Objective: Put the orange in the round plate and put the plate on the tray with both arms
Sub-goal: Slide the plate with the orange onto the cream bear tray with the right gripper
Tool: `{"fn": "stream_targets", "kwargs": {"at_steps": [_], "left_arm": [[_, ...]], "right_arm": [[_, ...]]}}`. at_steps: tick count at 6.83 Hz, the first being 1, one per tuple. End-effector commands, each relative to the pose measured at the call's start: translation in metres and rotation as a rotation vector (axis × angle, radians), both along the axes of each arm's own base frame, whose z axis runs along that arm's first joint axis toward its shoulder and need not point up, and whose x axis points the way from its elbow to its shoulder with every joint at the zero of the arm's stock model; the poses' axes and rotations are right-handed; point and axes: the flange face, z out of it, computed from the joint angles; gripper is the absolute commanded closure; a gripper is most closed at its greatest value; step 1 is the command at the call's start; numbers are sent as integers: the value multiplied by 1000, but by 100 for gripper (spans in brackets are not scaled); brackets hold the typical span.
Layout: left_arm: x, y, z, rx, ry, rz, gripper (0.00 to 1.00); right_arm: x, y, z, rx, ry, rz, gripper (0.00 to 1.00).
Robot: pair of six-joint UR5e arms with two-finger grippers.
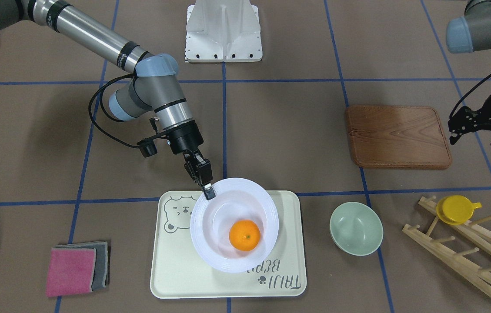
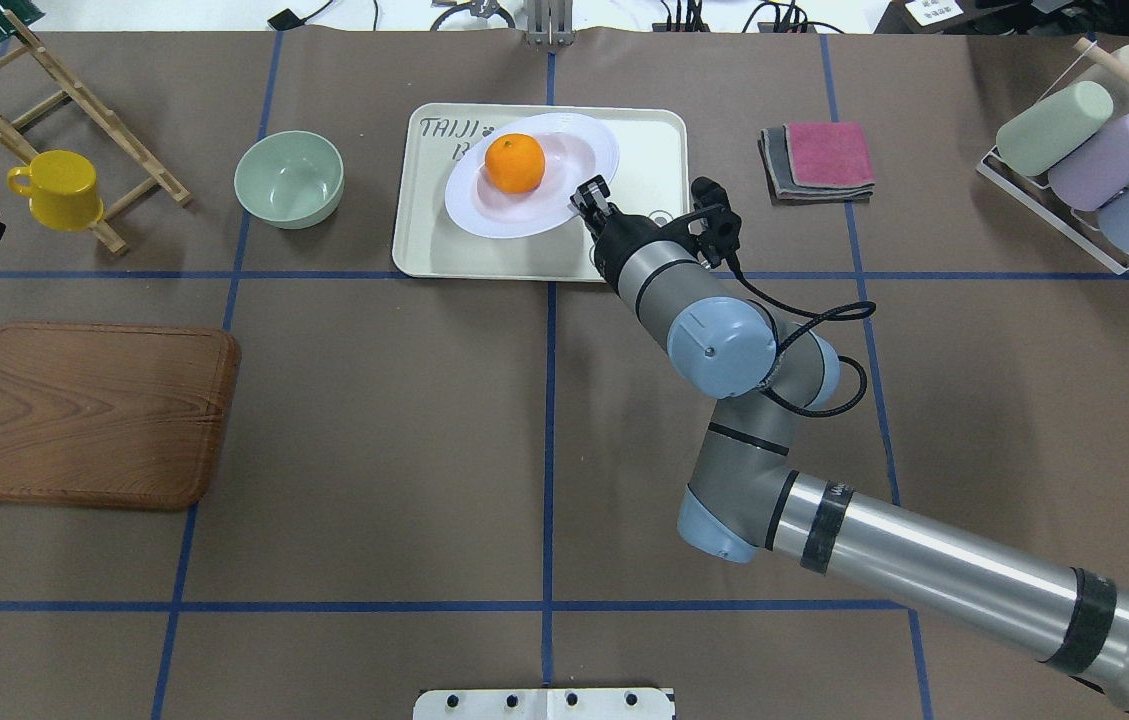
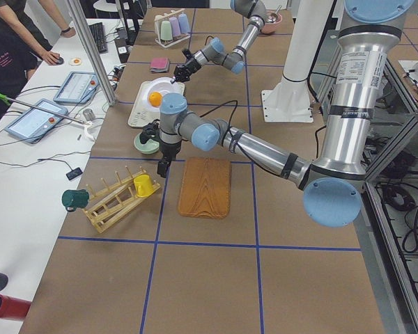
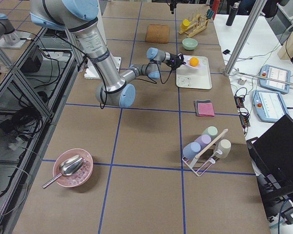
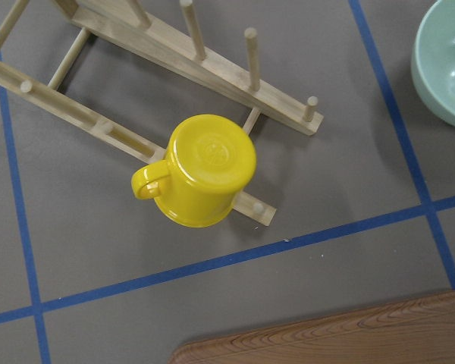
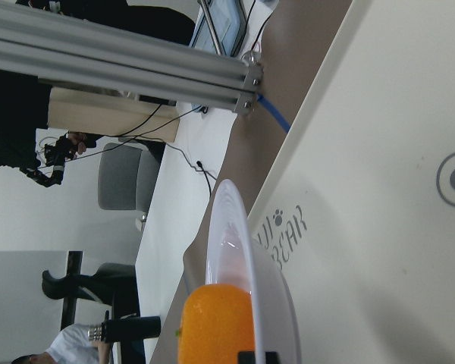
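Tray [image 1: 289, 243] print partly under round plate [image 1: 210, 226]

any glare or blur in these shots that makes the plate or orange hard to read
Exterior front-facing: the round plate is washed out bright, its ridges faint. Right wrist-mounted: sideways view, the orange close to the lens, soft and cut by the bottom edge. Left wrist-mounted: sharp, evenly lit yellow cup.

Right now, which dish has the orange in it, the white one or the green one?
The white plate over the tray: the orange sits in it. The green bowl beside the tray is empty.
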Motion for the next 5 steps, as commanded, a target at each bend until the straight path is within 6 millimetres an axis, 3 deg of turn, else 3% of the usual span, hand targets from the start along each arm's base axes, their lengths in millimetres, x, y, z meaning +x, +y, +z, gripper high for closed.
{"fn": "stream_targets", "kwargs": {"at_steps": [1,2,3,4,5], "left_arm": [[-1,2,-4,7,6,-5,3],[-1,2,-5,9,7,-6,3],[-7,10,-11,26,17,-15,3],[-11,17,-9,26,16,-15,3],[-12,19,-10,28,19,-17,3]], "right_arm": [[-9,0,5,-18,23,20,100],[-9,-1,4,-27,10,32,100],[-12,-3,5,-35,52,31,33],[-14,-4,6,-30,144,10,0],[-17,5,3,55,248,-115,0]]}}
